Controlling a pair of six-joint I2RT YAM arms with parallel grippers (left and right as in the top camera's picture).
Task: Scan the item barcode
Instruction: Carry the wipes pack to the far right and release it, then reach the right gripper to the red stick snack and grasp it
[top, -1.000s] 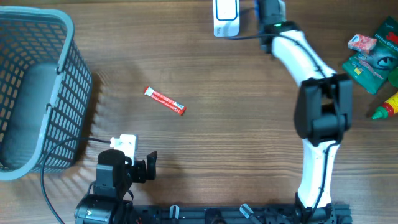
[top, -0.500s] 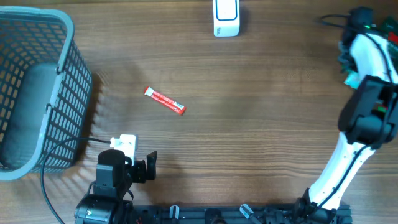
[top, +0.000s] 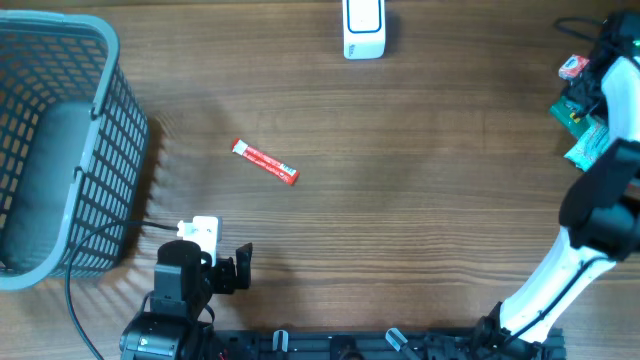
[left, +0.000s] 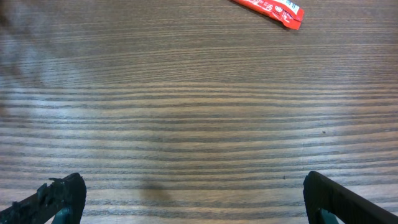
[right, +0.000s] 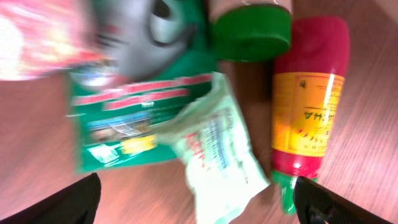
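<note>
Overhead: red sachet (top: 265, 162) between basket (top: 112, 62), scanner (top: 363, 28)

A wooden table (top: 400, 200) is the background in every view. Its top is mid-brown, with fine darker grain running left to right in the overhead view in long, fairly even streaks. From the left wrist the grain shows as close wavy bands, and a pale, hazy sheen (left: 50, 68) lies over the upper left of the surface. From the right wrist the wood looks redder and blurred. The light is soft and even
</note>
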